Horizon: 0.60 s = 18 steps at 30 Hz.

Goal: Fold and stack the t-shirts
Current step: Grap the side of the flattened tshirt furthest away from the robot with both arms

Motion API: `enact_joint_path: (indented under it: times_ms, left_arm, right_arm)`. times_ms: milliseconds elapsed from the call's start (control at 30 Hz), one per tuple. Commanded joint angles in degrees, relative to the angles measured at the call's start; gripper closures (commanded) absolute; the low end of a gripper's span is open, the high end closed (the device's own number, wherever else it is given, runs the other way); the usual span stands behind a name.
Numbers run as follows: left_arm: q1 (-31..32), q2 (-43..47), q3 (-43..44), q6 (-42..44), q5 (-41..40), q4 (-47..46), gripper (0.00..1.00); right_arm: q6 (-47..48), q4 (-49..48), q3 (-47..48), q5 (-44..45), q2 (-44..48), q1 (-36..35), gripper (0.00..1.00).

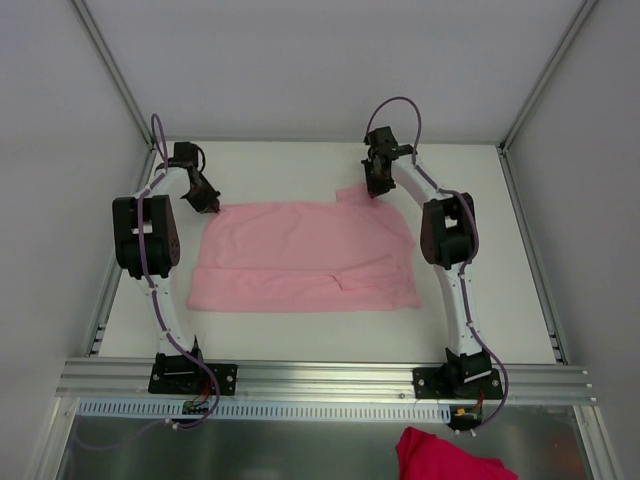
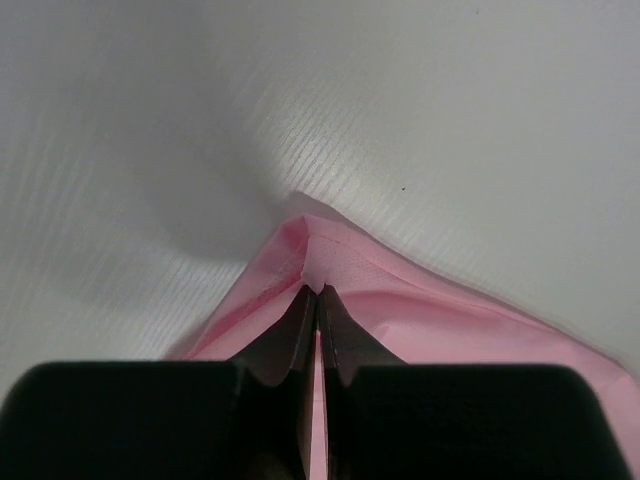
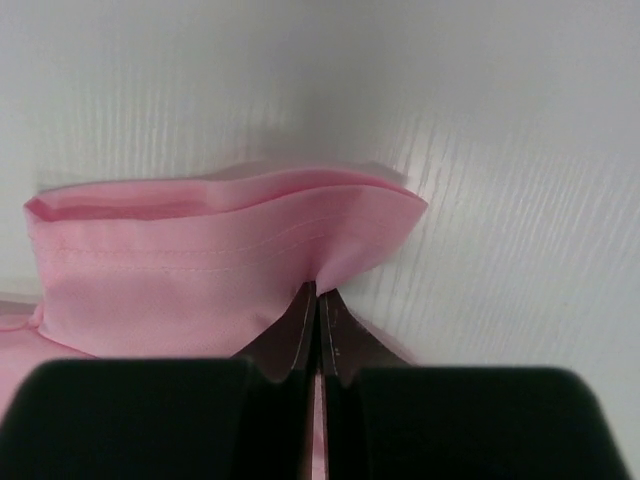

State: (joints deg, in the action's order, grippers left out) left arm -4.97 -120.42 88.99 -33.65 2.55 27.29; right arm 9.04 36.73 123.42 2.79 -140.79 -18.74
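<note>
1. Nearest to me, below the metal rail (image 1: 320, 378) that carries both arm bases, a darker magenta cloth (image 1: 450, 458) lies at the bottom edge of the top view. The frame cuts it off, so I cannot tell what it is.
2. I see no box, basket or other container in any view, so there are no contents to report.
3. On the white table (image 1: 510, 300), between the two arms, the pale-pink t-shirt (image 1: 300, 262) lies spread flat, its long side running left to right. Its near edge looks doubled over, with a small wrinkle toward the right.
4. I judge the fabric to be thin, soft and light. It will sag and drape when lifted and will not keep its shape. The best places to take it are the stitched hems and corners, where there are more layers to bite. I think both sides should rise evenly, otherwise the fold goes crooked.
5. At the far left corner, the left gripper (image 1: 212, 205) is clamped on the shirt. Its wrist view shows the hemmed corner pinched between the tips.
6. Farthest away, the right gripper (image 1: 376, 188) is also clamped on the shirt, on a stitched double edge at the far right. I cannot tell whether this edge is a sleeve or a hem.
</note>
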Motion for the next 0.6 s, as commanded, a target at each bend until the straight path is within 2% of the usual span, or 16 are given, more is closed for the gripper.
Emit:
enact_joint_path:
  times_ms: [0, 267, 567]
  left_arm:
    - [0.22, 4.93, -0.75, -0.01, 0.97, -0.13, 1.00]
    - [1.02, 8.18, -3.21, -0.28, 0.88, -0.13, 1.00]
    - [1.37, 13.89, -7.60, -0.10, 0.62, 1.01, 1.00]
  right_arm:
    - [1.68, 1.24, -1.33, 2.49, 6.22, -1.56, 0.99]
    - [3.18, 2.11, -5.90, 6.61, 13.16, -3.67, 0.99]
    - [1.95, 8.62, -7.40, 10.48, 18.62, -5.42, 0.99]
